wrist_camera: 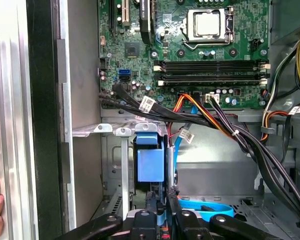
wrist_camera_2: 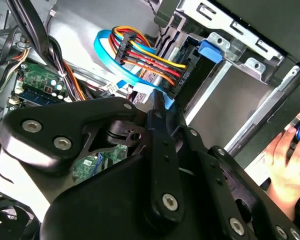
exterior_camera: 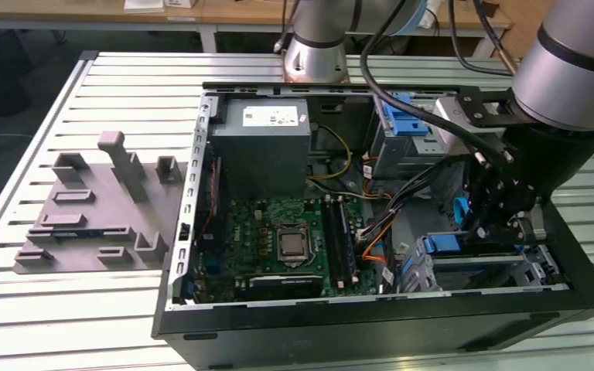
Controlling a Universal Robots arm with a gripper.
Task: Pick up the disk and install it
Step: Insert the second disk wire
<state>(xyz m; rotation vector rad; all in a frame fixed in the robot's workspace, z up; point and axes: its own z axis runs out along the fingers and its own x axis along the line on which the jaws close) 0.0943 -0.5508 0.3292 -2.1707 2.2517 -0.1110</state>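
Blue plastic marks the disk (wrist_camera: 151, 165) — it stands on edge inside the drive cage (wrist_camera: 121, 165) of the open computer case (exterior_camera: 308, 328), its silver body mostly hidden; the gripper (wrist_camera: 160, 202) is low in that bay, jaws closed on the disk's blue bracket edge (the contact itself is partly cut off in the first wrist view); cables (wrist_camera: 225, 130) cross above; the motherboard (wrist_camera: 190, 55) lies beyond; a person's hand (wrist_camera_2: 290, 160) rests at the case's edge — its fingers partly out of frame.
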